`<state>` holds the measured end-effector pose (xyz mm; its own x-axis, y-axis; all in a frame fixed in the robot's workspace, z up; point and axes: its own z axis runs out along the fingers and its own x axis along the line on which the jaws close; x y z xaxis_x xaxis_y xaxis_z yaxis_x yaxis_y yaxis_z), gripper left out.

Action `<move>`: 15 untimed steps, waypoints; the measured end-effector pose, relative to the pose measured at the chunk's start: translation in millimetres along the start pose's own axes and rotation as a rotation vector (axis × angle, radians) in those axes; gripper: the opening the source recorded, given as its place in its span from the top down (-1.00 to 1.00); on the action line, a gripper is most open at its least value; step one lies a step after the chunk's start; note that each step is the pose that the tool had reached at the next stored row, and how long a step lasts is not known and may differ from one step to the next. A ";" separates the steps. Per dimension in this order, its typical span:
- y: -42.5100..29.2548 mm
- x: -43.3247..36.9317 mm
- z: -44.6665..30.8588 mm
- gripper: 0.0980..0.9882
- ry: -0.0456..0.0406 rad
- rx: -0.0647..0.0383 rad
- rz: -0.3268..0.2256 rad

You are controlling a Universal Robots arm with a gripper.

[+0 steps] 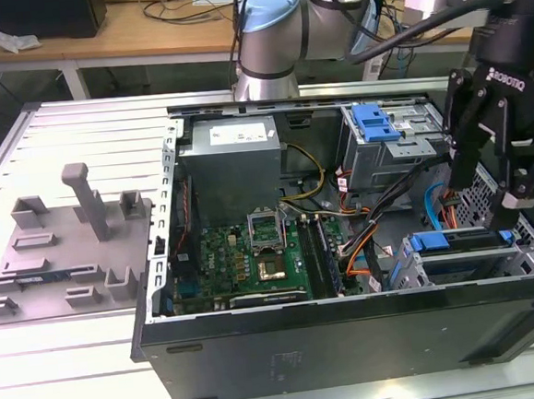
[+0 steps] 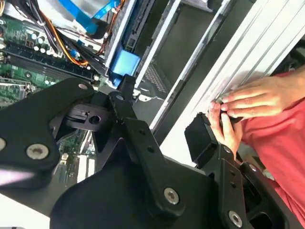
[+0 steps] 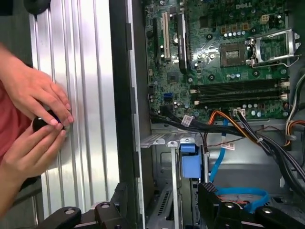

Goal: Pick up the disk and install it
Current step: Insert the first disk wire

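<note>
Gripper [image 1: 486, 201] hovers with its fingers spread and nothing between them. Disk [image 1: 460, 242] lies just below the fingertips, in the bay at the case's [image 1: 352, 336] near end, exterior view's right. Its long axis runs left-right in that view.

**Bench layout: open computer case, fixture and end effector**

Computer case [image 1: 352, 341]: on the bench [image 1: 69, 381], at the exterior view's right.
Fixture plate [image 1: 68, 257]: beside the case, at the exterior view's left.
Inside the case: power-supply box [image 1: 232, 165] far left; motherboard [image 1: 244, 257] nearer, before it; drive cage [image 1: 392, 143] far right; disk [image 1: 456, 251] in the near-right bay.
End effector [image 1: 486, 205]: above the disk.
Person's hands [image 3: 35, 95]: over the bench, beside the case.
</note>
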<state>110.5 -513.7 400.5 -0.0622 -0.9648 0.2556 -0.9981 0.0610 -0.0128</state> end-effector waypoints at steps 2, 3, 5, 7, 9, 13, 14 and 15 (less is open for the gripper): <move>2.5 -11.5 -1.3 -0.34 0.0257 0.002 0.000; 3.3 -18.3 -2.3 -0.34 0.0438 0.003 0.000; 4.1 -29.5 -4.4 -0.34 0.0817 0.005 0.000; 4.7 -40.6 -6.7 -0.34 0.1225 0.008 0.000; 4.0 -50.2 -8.1 -0.34 0.1426 0.009 0.000; -10.9 -62.3 -9.6 -0.34 0.1447 0.009 0.001; -15.5 -64.2 -9.8 -0.34 0.1446 0.009 0.000; -23.4 -67.8 -10.3 -0.34 0.1448 0.009 0.000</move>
<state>138.2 -447.1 393.4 -0.0623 -0.9177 0.3924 -0.9981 0.0585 -0.0215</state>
